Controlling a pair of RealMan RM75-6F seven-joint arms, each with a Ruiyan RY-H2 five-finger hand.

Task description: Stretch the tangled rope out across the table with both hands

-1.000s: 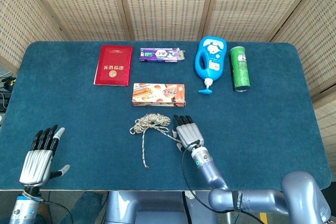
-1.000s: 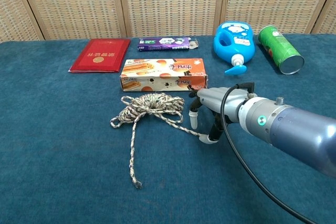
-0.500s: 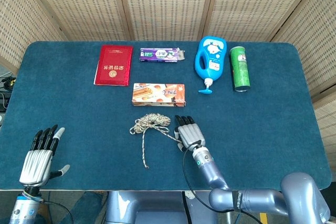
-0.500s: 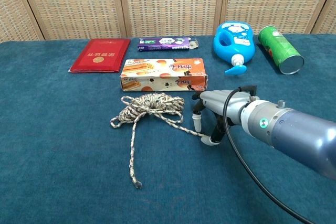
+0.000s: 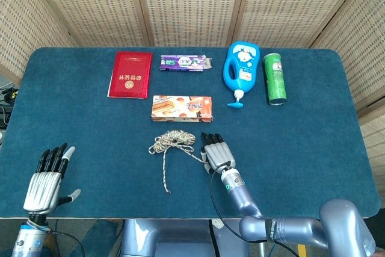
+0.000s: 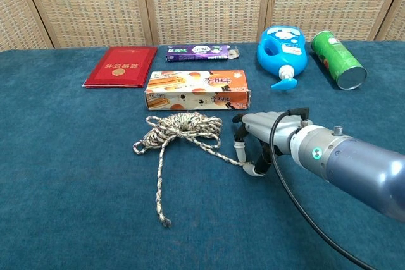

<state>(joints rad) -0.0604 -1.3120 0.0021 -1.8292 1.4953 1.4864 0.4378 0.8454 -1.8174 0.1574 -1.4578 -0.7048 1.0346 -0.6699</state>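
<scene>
Right hand at the rope's end; left hand idle at the near left edge.

Blue table (image 5: pixel 313 142): right hand (image 5: pixel 217 153) lies palm-down, fingertips (image 6: pixel 240 150) curled onto the rope's (image 6: pixel 180 126) right strand end, apparently pinching it. Left hand (image 5: pixel 46 180) fingers spread, holding nothing. The rope sits coiled near table centre, just in front of the orange box (image 5: pixel 181 108), one tail trailing toward the near edge.

The head view looks steeply down from high behind the near edge, taking in the whole blue table (image 5: pixel 313 148). The chest view sits low and closer, facing 12 o'clock toward the wicker screen (image 6: pixel 202 1). Both share the table's middle and far items.
</scene>
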